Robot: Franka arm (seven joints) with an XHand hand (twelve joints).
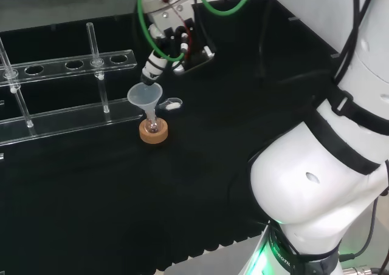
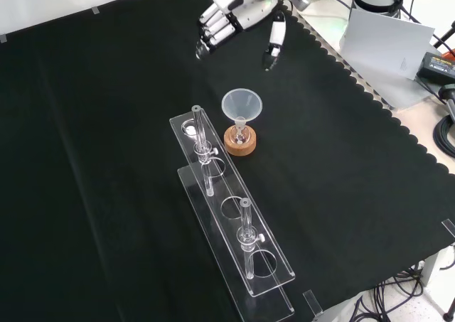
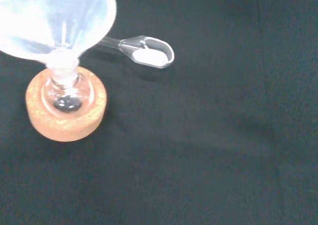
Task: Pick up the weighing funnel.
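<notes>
The weighing funnel lies on the black cloth just right of the big funnel in the head view. It is a small clear scoop with white powder in its bowl, and its stem points toward the flask. The big funnel stands in a small flask on a cork ring. The hand hangs above and behind these, open, with fingers reaching down close to the funnel's rim. In the front view the hand is spread over the cloth and holds nothing.
A clear two-tier tube rack with upright glass tubes stands left of the flask in the head view. The arm's white links stand at the head view's right. The cloth's scalloped edge runs along the front view's right.
</notes>
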